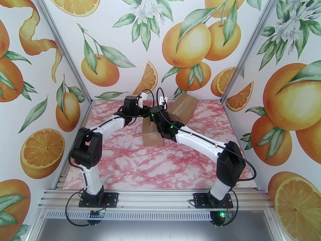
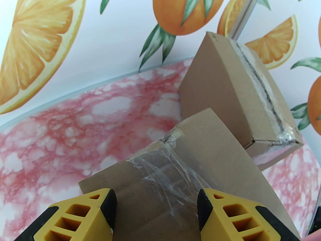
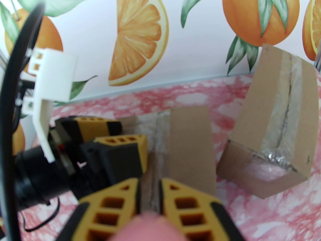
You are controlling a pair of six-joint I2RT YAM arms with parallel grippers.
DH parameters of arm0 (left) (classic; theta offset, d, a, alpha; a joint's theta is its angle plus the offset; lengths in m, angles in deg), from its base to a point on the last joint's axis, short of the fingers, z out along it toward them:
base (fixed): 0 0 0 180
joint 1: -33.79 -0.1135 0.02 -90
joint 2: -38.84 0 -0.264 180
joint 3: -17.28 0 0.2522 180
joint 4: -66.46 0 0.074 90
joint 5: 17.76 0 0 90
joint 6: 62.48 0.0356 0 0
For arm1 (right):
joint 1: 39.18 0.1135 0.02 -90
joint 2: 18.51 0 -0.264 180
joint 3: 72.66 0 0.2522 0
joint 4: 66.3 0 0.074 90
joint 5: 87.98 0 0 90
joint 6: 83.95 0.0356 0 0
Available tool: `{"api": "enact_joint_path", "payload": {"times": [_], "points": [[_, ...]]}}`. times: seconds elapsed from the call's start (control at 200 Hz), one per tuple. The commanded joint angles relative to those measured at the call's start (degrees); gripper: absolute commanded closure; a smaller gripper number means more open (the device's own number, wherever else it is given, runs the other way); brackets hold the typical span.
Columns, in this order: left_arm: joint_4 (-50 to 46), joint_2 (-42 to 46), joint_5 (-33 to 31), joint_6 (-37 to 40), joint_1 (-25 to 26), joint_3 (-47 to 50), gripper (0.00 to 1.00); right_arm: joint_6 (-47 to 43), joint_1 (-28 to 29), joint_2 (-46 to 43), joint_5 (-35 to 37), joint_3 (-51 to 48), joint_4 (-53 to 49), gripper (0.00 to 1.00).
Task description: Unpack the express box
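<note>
Marble tabletop (image 1: 150, 169) roomy nearside; left pincer (image 2: 155, 199) wide over near box (image 2: 213, 154) edge; right pincer (image 3: 149, 184) narrow, grip unclear.

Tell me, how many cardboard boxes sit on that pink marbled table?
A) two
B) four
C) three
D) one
A: the top view shows just a taped box in the middle of the table and a second box tilted behind it.

Two taped cardboard boxes (image 1: 153, 138) (image 1: 185, 105), two robot arms (image 1: 110, 124) (image 1: 200, 139), one pink marbled table (image 1: 150, 167)
</note>
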Motion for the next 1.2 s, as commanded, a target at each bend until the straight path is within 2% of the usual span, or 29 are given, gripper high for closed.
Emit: {"api": "enact_joint_path", "payload": {"times": [0.0, 0.29, 0.575, 0.695, 0.781, 0.906, 1.061, 1.196], "points": [[-4.42, -0.99, -0.89, -3.25, 0.82, 3.25, 0.45, 1.97, 1.19, 0.69, -0.74, 1.27, -2.51, 1.0], [-2.03, 1.36, -6.58, -10.63, 1.79, 8.3, 0.52, 3.97, 2.24, -0.71, -1.22, -0.06, -4.08, 1.0], [-1.09, 3.25, -13.08, -14.84, 3.92, 11.09, 0.57, 5.04, 3.41, -2.2, -2.39, -0.89, -6.4, 1.0], [-0.54, 3.5, -13.45, -14.42, 4.34, 11.43, 0.56, 5.3, 3.64, -3.64, -2.16, -2.21, -6.77, 1.0], [-0.53, 4.24, -10.85, -11.19, 3.38, 10.7, 0.48, 4.35, 3.57, -4.88, -0.93, -3.04, -6.21, 1.0], [-8.42, 2.86, -0.88, -0.86, 0.55, 2.45, 0.36, 2.42, 2.99, -5.55, -1.29, -2.92, -5.69, 1.0], [-23.81, -2.63, 6.95, 8.81, -2.26, -12.31, 0.35, 2.05, 2.29, -5.72, -2.12, -3.34, -5.27, 1.0], [-31.8, -7.52, 11.05, 10.15, -3.73, -20.38, 0.38, 1.6, 1.82, -5.44, -3.1, -2.86, -4.91, 1.0]]}}
